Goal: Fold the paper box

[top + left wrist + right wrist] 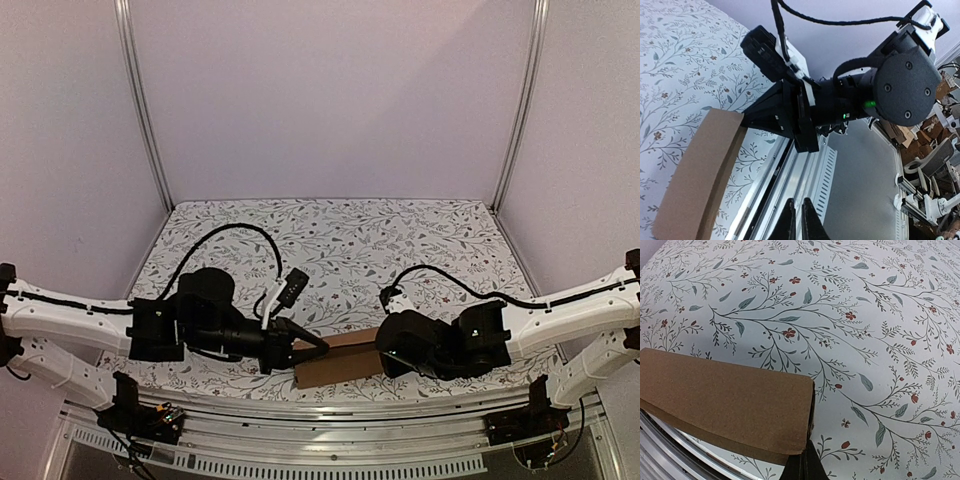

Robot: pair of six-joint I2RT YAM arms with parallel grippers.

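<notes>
Enclosure: pale plain walls (330, 90) are seen on three sides, with a floral-patterned cloth (400, 240) covering the table.
Near edge: a metal rail (330, 420) is seen running along the front, below the cloth.
Left arm: a white arm (70, 320) is extended from the left edge toward the centre, with a black cable (230, 235) looped above it.
Left gripper: the left gripper (315, 345) is positioned at the left end of the carton. In the left wrist view (799, 222) its fingertips are seen drawn together with only a thin slit between them and nothing gripped. The carton lies off to their side.
Task item: the paper box (335, 362) is recorded as a plain brown, long, narrow carton near the front edge of the cloth, between the two grippers. Its length runs left to right and its right end sits slightly farther back. Whether it rests fully on the cloth cannot be told.
Right gripper: the right gripper (382, 352) is placed at the right end of the carton. In the right wrist view (802, 467) its dark fingers are seen pinched onto the lower corner of that end.
Right arm: a white arm (570, 315) is extended from the right edge, with a black cable (450, 280) along it.
</notes>
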